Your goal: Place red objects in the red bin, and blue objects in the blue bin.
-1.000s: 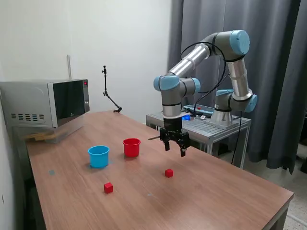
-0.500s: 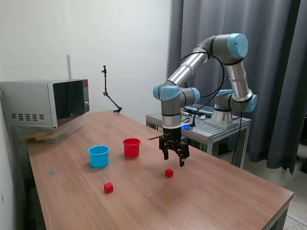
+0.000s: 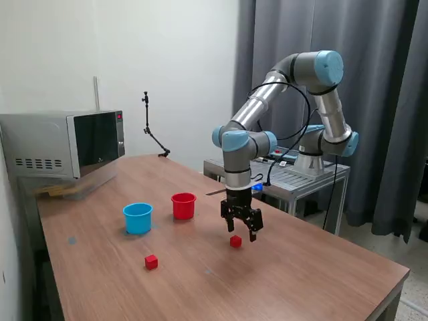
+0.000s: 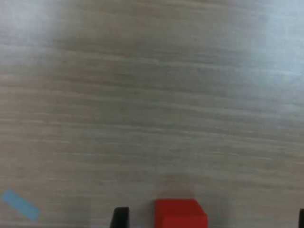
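Student: Table first, as the largest item?

Instructor: Yes. Wooden table, brown grain, carrying every task object. Behind it, grey curtains and a white wall. At the exterior view's left edge, a microwave on the table's far corner. A metal stand behind the table bears the arm's base.

Student: And the arm?

Instructor: UR5e arm, silver links with light-blue joint caps, arched over and pointing straight down. Its gripper hangs just above the table, over the nearer red cube. The jaws are spread, with nothing between them; in the wrist view one dark fingertip shows just beside that cube, apart from it, and a second dark tip sits at the picture's edge, well apart on the cube's other side.

Student: The bins?

Instructor: Red bin and blue bin, both upright, side by side near the table's middle, apart from each other. The red one is nearer the gripper. Their contents cannot be told from this angle.

Student: Smallest items?

Instructor: Second red cube, lying on the table in front of the blue bin, well apart from the first cube. Smaller yet, a strip of pale-blue tape on the wood in the wrist view.
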